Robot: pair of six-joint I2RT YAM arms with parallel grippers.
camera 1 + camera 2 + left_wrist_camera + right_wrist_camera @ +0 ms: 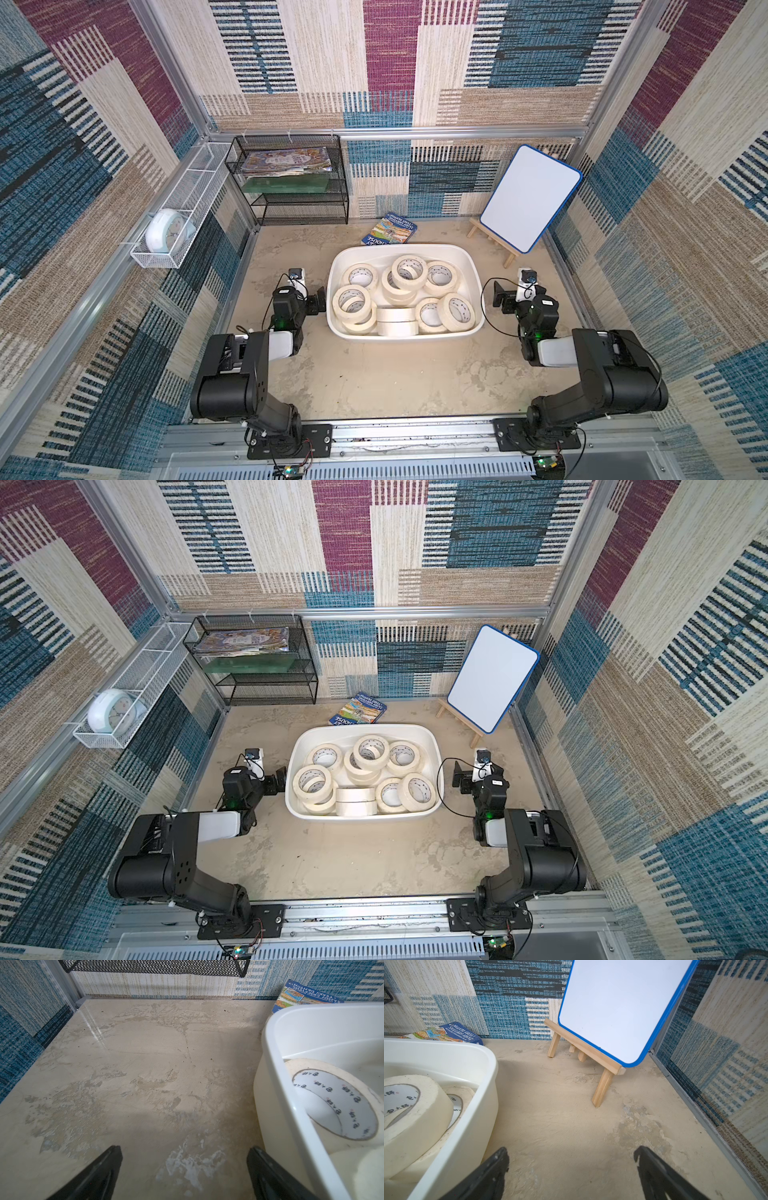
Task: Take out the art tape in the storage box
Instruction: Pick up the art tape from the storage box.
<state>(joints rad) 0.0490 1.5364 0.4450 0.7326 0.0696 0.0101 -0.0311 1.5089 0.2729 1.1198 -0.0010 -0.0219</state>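
Art tape [409, 270] lay heaped in the storage box [405, 249]: about a dozen cream rolls, some flat, some leaning on neighbours, two on edge by the near wall. No roll lay outside it. The box sat mid-bench [395, 374], nearer the far edge, with a book [390, 230] just behind. The left claw [186, 1148] and right claw [571, 1149] hung spread and empty over bare bench, one beside each short wall. Likely troubles: a leaning roll could slip from a pinch, stacked rolls could tumble when one was pulled, and a finger catching the rim could shove the probably light box.
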